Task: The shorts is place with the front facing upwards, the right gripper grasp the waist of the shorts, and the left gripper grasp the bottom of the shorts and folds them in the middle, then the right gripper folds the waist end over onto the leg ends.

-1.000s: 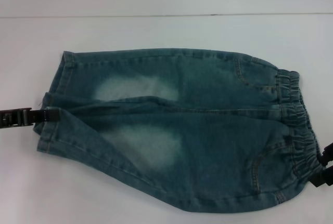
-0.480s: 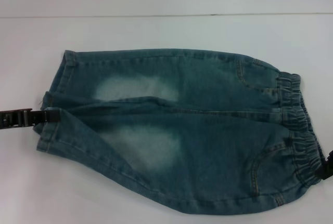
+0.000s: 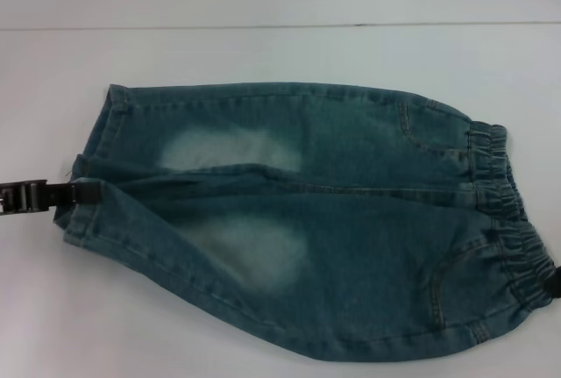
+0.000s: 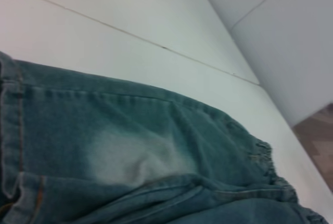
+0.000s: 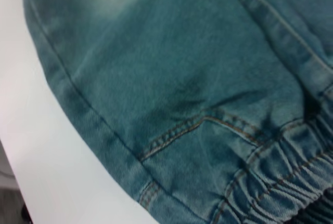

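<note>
The left tool [image 3: 74,192] is raised above the bench [image 3: 280,53] at the leg end of the shorts [image 3: 298,220], its dark fingers reaching in at the hem, right where the 2 leg openings meet. It appears to be pinched on that hem, since the denim bunches slightly around the tip, though the closing itself is hard to see. That placement fits the task: holding the leg end at its middle gives a point from which the lower leg can be carried over the upper one.

The right tool [image 3: 552,284] shows only as a dark sliver at the head view's right edge, touching the lower part of the gathered elastic waistband. It is nearly shut and closing. Its wrist view looks down on the waistband gathers, a curved pocket seam in tan stitching and the side seam, with the white bench just beyond, so it sits low and close to the cloth.

The shorts lie spread front up across the middle of the bench, waist toward the robot's right, legs toward its left, with pale faded patches on both thighs. They are not yet folded; judging by this, the work is at the grasping stage, with both ends being secured before the lengthwise fold.

No containers are in view, only the shorts on the bench.
</note>
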Controlling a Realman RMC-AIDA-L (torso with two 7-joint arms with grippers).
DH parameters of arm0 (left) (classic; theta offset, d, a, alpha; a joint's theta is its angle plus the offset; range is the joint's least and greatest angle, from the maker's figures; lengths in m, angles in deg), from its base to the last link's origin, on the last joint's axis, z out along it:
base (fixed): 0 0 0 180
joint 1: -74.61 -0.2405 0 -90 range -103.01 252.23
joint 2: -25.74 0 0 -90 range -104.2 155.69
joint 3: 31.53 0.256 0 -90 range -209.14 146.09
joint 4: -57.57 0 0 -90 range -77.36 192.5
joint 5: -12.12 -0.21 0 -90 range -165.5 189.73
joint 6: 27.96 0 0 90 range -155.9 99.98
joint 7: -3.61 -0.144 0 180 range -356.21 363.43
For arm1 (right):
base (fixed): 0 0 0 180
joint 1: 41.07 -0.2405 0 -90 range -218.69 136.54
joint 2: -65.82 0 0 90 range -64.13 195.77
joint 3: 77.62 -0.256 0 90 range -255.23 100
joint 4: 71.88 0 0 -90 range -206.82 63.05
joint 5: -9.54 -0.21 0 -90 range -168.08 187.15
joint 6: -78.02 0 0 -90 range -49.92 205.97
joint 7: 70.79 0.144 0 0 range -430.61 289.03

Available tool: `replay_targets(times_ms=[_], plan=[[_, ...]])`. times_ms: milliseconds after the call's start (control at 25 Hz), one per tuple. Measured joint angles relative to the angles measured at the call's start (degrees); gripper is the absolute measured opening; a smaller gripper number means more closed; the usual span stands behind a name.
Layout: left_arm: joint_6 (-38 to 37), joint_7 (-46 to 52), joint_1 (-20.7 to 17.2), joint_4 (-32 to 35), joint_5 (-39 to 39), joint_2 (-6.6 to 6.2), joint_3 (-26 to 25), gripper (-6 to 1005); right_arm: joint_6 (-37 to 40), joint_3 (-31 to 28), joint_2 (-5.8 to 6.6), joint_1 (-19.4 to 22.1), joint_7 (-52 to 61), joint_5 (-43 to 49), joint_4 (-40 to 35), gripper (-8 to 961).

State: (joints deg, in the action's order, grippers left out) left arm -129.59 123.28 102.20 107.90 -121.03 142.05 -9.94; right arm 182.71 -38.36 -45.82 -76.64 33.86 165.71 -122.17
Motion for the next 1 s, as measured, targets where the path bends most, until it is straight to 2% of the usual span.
replay_targets(times_ms=[120,280,360,520,680,1000], plan=[[-0.6,0.2,0.1,0.4,0.0,-0.34,-0.8,3,0.9,-4.5,1.10,0.6,-0.9,-1.7,1.8,34],[1.6,0.3,1.3,0.2,-0.1,-1.05,-1.6,3,1.1,-10.6,3.15,0.8,-1.2,-5.0,6.4,35],[3.1,0.3,2.1,0.3,0.1,-1.22,-1.7,3,0.6,-13.3,3.62,1.0,-0.7,-6.7,8.0,35],[7.8,0.2,4.0,0.5,0.2,-1.62,-1.5,3,-2.1,-17.1,3.78,1.3,2.5,-9.5,10.5,36],[14.1,-0.2,5.3,0.2,0.2,-1.68,-0.9,3,-6.0,-18.1,3.47,1.5,6.9,-13.1,11.6,37],[25.0,-0.4,6.2,-0.1,0.2,-0.85,4.0,3,-11.8,-18.4,3.24,0.8,11.2,-20.3,14.4,39]])
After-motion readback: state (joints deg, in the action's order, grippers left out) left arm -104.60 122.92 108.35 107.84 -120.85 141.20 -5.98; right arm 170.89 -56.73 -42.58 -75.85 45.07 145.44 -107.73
